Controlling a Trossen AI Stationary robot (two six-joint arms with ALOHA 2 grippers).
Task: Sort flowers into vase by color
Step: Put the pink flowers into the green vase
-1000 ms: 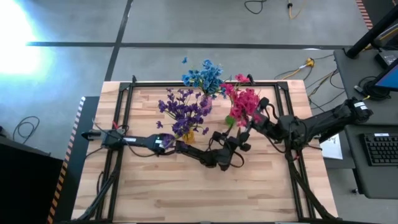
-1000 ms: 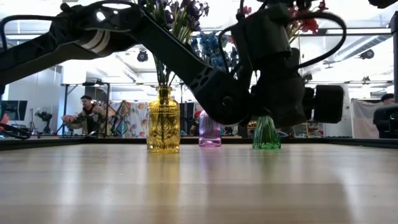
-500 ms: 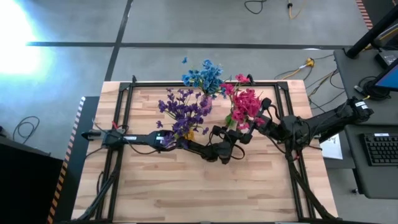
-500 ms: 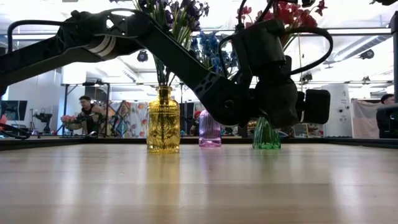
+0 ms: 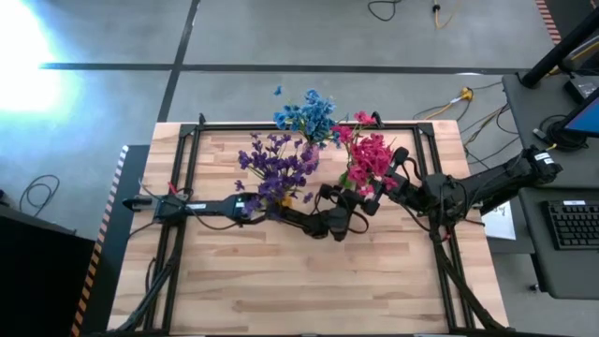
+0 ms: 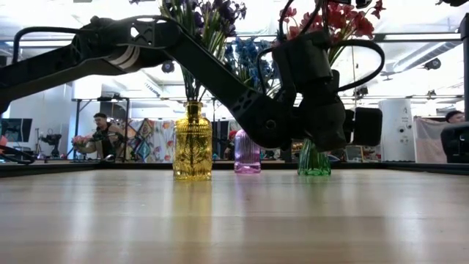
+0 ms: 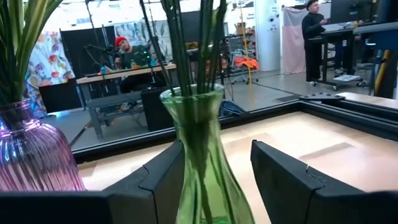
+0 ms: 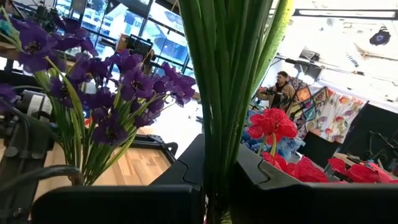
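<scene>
— Workshop floor all round, grey with cables, and at centre frame in the overhead view the wooden worktop (image 5: pixel 234 281). How far along is the sorting?

— Nearly done, I'd judge. Three vases stand in a row in the upper middle of the worktop. The yellow vase (image 6: pixel 193 143) holds the purple flowers (image 5: pixel 276 164), and the lilac vase (image 6: pixel 247 155) behind it holds the blue flowers (image 5: pixel 306 114). The green vase (image 7: pixel 202 155) has green stems standing in it, with the red flowers (image 5: pixel 368 157) above. I see no loose sprig lying on the bare wood.

— And the arms?

— The left arm reaches in from the left edge to mid-frame. The left tool (image 7: pixel 216 180) has its fingers apart, one on each side of the green vase's body. Whether they actually press the glass I cannot tell.

— The right one?

— It comes in from the right edge. The right tool (image 8: pixel 219 180) is clamped on a thin bunch of green stems, just beside the red blooms.

— So what is left?

— By my reckoning, only to let that red bunch settle in the green vase, let go, and draw both arms clear without tipping anything.
</scene>
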